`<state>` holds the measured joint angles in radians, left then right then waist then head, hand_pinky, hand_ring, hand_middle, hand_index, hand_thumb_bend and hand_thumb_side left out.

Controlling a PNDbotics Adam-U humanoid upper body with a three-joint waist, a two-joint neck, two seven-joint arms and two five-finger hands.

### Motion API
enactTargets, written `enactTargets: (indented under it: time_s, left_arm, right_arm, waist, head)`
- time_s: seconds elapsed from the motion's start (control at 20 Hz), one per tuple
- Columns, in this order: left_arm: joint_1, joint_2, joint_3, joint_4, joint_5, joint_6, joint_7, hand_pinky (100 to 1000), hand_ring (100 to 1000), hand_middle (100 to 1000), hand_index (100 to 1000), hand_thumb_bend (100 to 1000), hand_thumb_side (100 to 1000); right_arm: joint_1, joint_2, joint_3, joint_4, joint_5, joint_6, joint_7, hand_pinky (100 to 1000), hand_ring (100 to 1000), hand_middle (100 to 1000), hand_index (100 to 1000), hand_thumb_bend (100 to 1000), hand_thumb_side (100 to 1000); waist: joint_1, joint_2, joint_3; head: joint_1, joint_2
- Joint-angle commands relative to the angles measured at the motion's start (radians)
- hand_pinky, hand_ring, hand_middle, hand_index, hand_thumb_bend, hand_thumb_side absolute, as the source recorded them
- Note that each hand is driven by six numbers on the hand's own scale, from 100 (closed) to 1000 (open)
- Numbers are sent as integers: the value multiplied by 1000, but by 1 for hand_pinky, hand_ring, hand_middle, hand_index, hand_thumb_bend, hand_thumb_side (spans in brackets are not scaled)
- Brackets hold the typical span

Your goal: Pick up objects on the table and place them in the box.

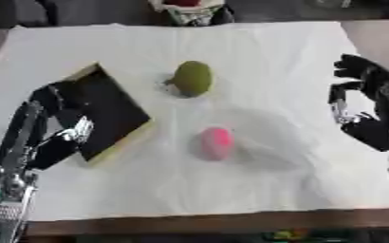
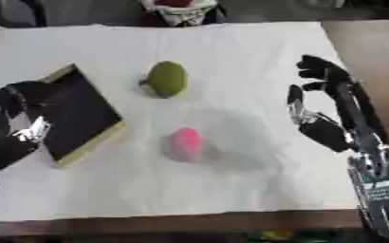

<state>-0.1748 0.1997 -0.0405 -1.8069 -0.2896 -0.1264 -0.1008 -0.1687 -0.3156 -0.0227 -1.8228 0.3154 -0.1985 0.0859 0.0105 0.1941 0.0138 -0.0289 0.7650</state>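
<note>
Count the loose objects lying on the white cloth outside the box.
2. A green rounded object lies mid-table toward the far side, right of the box; a pink rounded object lies nearer, below it. None appears hidden.

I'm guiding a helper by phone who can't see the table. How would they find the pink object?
Start at the white cloth covering the table, with the dark shallow box at its left. The pink object lies on the cloth right of the box's near corner, nearer the front edge than the olive-green object. It is the only pink, rounded thing there.
</note>
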Motion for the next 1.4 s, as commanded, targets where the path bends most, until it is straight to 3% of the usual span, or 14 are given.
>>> enactTargets:
  time_s: [0.05,0.4,0.75,1.4]
  left_arm:
    - [-4,13,7,-19,5,0,-1,665,592,611,777,271,429]
    - [-4,17,3,-18,6,-1,-5,665,592,611,777,274,432]
    - [-2,19,-1,-17,7,-2,-9,665,592,612,777,275,432]
    - [1,19,-7,-12,6,-2,-15,666,592,611,777,268,439]
  right_arm:
    - [-25,-54,15,-5,-8,-7,15,723,817,802,907,100,412]
    - [-99,-162,89,27,-25,-29,71,732,818,804,913,100,404]
    - [-194,-229,177,69,-44,-55,144,740,819,806,917,100,410]
    - [-377,-270,365,182,-56,-107,331,755,821,811,923,100,487]
  waist:
    - [-1,-15,3]
    - [-5,-19,12]
    - [-6,-22,21]
    - [-12,-22,32]
  head:
    - [-5,5]
    - [-11,5]
    - [-18,5]
    - [-27,5]
